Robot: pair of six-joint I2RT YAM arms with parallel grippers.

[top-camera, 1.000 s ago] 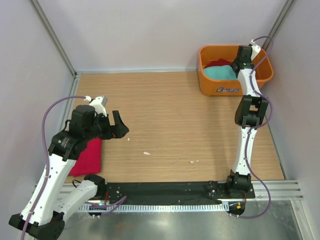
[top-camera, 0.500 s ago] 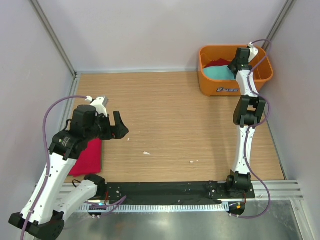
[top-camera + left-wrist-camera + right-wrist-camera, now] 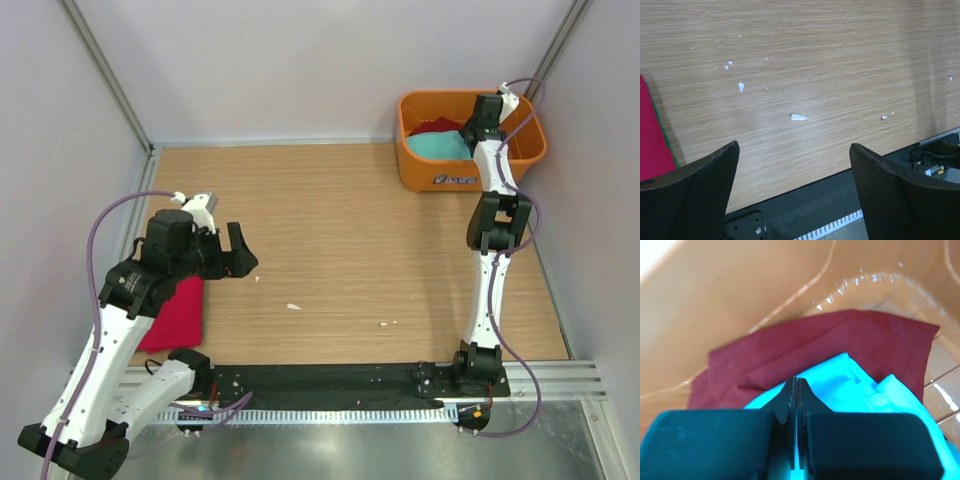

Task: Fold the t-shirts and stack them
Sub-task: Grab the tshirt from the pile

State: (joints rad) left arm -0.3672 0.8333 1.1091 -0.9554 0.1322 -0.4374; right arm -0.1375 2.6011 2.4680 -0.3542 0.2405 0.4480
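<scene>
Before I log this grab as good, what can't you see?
Right wrist: whether the shut right gripper pinches the teal shirt; its fingers hide contact.
Top external: the right arm covers part of the orange tub; the left arm, part of the folded red shirt, also cut off in left wrist.

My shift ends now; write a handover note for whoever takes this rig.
Left gripper: open, empty, above the table beside the folded red t-shirt at the left edge.
Right gripper: shut, down in the orange tub at the teal t-shirt; whether cloth is pinched is unclear.
Dark red t-shirt lies under the teal one in the tub.
Done: at least two shirts folded.
Left: fold the two in the tub, stack all.
</scene>
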